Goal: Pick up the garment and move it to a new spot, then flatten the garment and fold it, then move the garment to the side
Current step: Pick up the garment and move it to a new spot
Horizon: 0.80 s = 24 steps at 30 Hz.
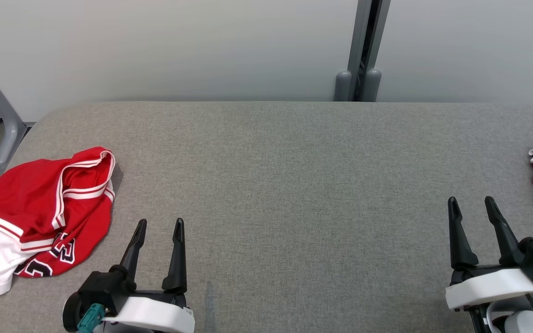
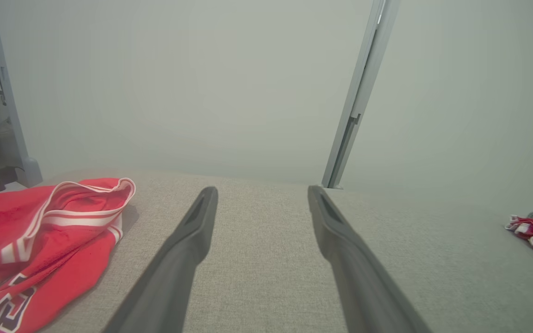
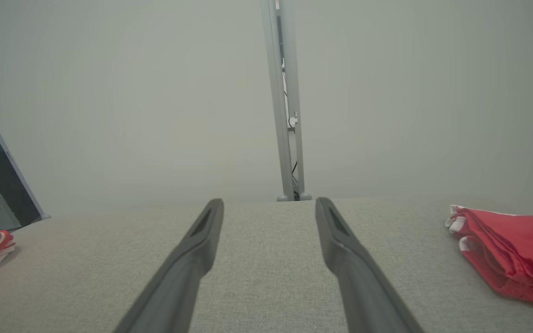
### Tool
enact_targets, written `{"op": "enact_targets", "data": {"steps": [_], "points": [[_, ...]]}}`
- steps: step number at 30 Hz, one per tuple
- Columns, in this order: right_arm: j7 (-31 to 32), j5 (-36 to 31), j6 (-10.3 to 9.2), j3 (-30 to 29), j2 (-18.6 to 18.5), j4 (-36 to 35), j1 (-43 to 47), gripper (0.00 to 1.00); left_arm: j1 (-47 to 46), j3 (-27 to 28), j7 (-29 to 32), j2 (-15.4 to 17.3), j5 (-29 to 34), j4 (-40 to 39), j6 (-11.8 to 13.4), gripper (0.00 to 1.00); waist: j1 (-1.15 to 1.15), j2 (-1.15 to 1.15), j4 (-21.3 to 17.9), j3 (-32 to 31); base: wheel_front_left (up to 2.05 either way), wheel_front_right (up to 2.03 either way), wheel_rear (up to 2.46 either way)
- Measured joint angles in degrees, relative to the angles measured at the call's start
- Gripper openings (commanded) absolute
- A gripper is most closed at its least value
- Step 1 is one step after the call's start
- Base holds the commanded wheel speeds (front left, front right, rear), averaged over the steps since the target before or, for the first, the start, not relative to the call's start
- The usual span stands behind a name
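With the left hand (image 1: 161, 222) and right hand (image 1: 471, 200) both spread wide and empty, the crumpled red-and-white jersey garment (image 1: 40, 203) is seen at the frame's lower left, at the grey fabric table (image 1: 294, 185) edge, where a shallow single-layer pinch could let it be dragged off.

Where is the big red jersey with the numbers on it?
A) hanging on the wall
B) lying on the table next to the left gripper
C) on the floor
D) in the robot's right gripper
B: the red jersey lies crumpled on the gray table beside the open left gripper, not held.
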Motion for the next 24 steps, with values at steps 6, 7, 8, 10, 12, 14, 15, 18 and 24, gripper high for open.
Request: {"op": "enact_targets", "data": {"steps": [6, 7, 8, 10, 12, 14, 15, 18, 24], "points": [[0.00, 0.55, 0.00, -0.04, 0.00, 0.02, -0.04, 1.00, -0.01, -0.04, 0.00, 0.01, 0.35, 0.01, -0.03, 1.00, 0.00, 0.00, 0.00, 0.64, 0.00, 0.00, 0.00], [0.00, 0.66, 0.00, 0.02, 0.00, 0.02, -0.06, 1.00, -0.01, -0.05, 0.00, 0.00, 0.41, 0.01, -0.07, 1.00, 0.00, 0.00, -0.02, 0.72, 0.00, 0.00, 0.00], [0.00, 0.67, 0.00, 0.04, 0.00, 0.02, -0.07, 1.00, -0.01, -0.08, 0.00, 0.00, 0.42, 0.01, -0.07, 1.00, 0.00, 0.00, -0.06, 0.79, 0.00, 0.00, 0.00], [0.00, 0.69, 0.00, 0.09, 0.00, 0.09, -0.09, 1.00, -0.02, -0.13, 0.00, 0.00, 0.43, 0.02, -0.07, 1.00, 0.00, 0.00, -0.15, 0.83, 0.00, 0.00, 0.00], [0.00, 0.78, 0.00, 0.08, 0.00, 0.21, -0.09, 1.00, -0.02, -0.22, 0.00, 0.00, 0.44, 0.04, -0.07, 1.00, 0.00, 0.00, -0.21, 0.81, 0.00, 0.00, 0.00], [0.00, 0.86, 0.00, 0.04, 0.00, 0.40, -0.09, 1.00, -0.03, -0.30, 0.00, 0.01, 0.45, 0.08, -0.07, 1.00, 0.00, 0.00, -0.26, 0.75, 0.00, 0.00, 0.00], [0.00, 0.96, 0.00, 0.03, 0.00, 0.53, -0.09, 1.00, -0.03, -0.31, 0.00, 0.00, 0.51, 0.08, -0.07, 1.00, 0.00, 0.00, -0.27, 0.73, 0.00, 0.00, 0.00], [0.00, 1.15, 0.00, -0.01, 0.00, 0.76, -0.09, 1.00, -0.04, -0.38, 0.00, 0.00, 0.59, 0.08, -0.05, 1.00, 0.00, 0.00, -0.28, 0.64, 0.00, 0.00, 0.00], [0.00, 1.19, 0.00, -0.11, 0.00, 0.81, -0.09, 1.00, -0.05, -0.55, 0.00, 0.00, 0.82, 0.13, -0.07, 1.00, 0.00, 0.00, -0.12, 0.76, 0.00, 0.00, 0.00]]}}
